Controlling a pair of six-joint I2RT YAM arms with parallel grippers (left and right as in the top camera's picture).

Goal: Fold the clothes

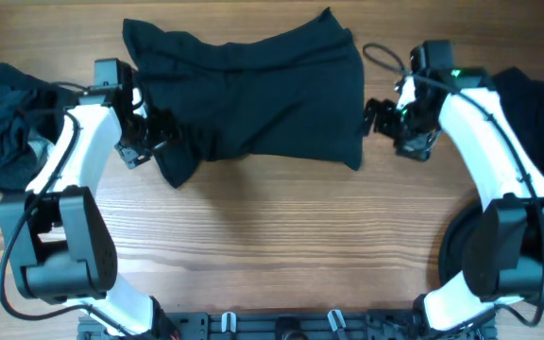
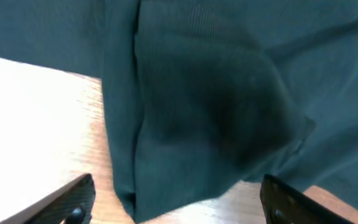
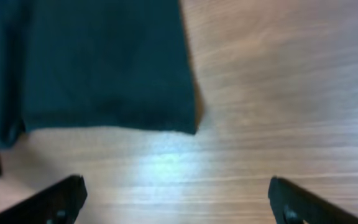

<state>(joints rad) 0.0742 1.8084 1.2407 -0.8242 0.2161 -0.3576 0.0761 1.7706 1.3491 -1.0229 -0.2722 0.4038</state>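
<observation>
Soft dark cloth (image 1: 253, 94) lies rumpled on a grained wood table (image 1: 281, 246). Wrist views alone show left gripper (image 2: 178, 183) and right gripper (image 3: 176, 183) spread wide.

— What colour is the crumpled cloth garment (image 1: 253, 94) by the tabletop's far edge?
— Plain black from overhead, dark teal close up. No print.
— And the wooden tabletop (image 1: 281, 246)?
— Light brown, with fine straight grain.
— The jointed left arm (image 1: 74, 142) and right arm (image 1: 480, 123)?
— White shells, black joints. A small green light (image 1: 456, 73) glows on the right one.
</observation>
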